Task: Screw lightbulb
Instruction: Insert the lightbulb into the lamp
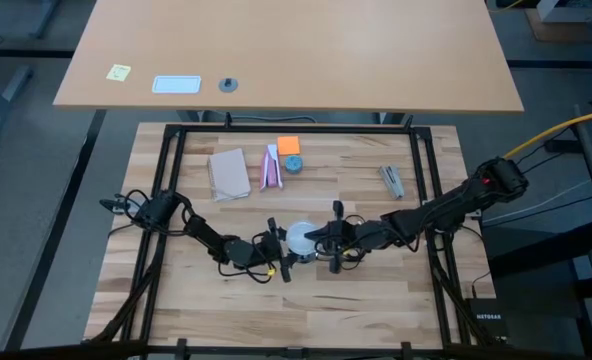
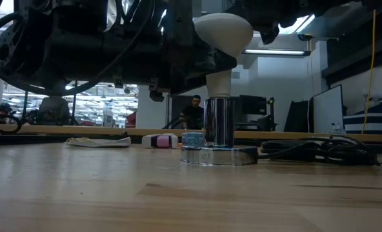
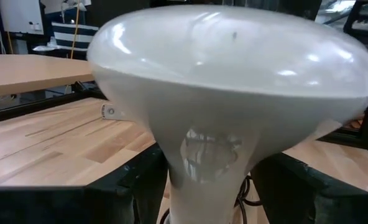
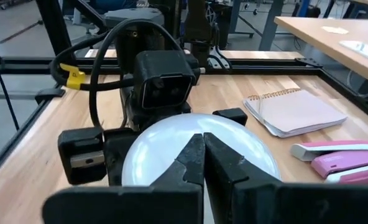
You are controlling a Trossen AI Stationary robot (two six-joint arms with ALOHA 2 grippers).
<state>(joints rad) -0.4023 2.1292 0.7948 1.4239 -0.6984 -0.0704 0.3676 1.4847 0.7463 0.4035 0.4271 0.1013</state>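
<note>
The frosted white lightbulb [image 1: 301, 238] stands upright, its narrow neck [image 2: 219, 84] in the silvery socket [image 2: 218, 122], whose round base [image 2: 218, 155] rests on the table's middle. My left gripper [image 1: 279, 250] reaches in level from the table's left, with its fingers on either side of the bulb below the globe [image 3: 227, 68]. My right gripper [image 1: 326, 240] comes from the table's right. Its fingers are shut [image 4: 202, 155] over the top of the globe [image 4: 159, 149]. My left gripper has the bulb's tapering neck [image 3: 206, 155] between its two fingers [image 3: 140, 183], just under the globe. The fingers come level from the table's left and lie across the upright bulb. My right gripper's shut fingers lie over the globe's top; I cannot tell whether they touch it.
At the far side of the table lie a spiral notebook [image 1: 229, 172], a pink-and-white stapler-like tool, an orange note [image 1: 288, 145], a small blue round thing [image 1: 293, 163] and a metal piece [image 1: 392, 180]. The socket's dark cord [image 2: 307, 151] trails to the right. A person [image 2: 194, 113] sits far behind.
</note>
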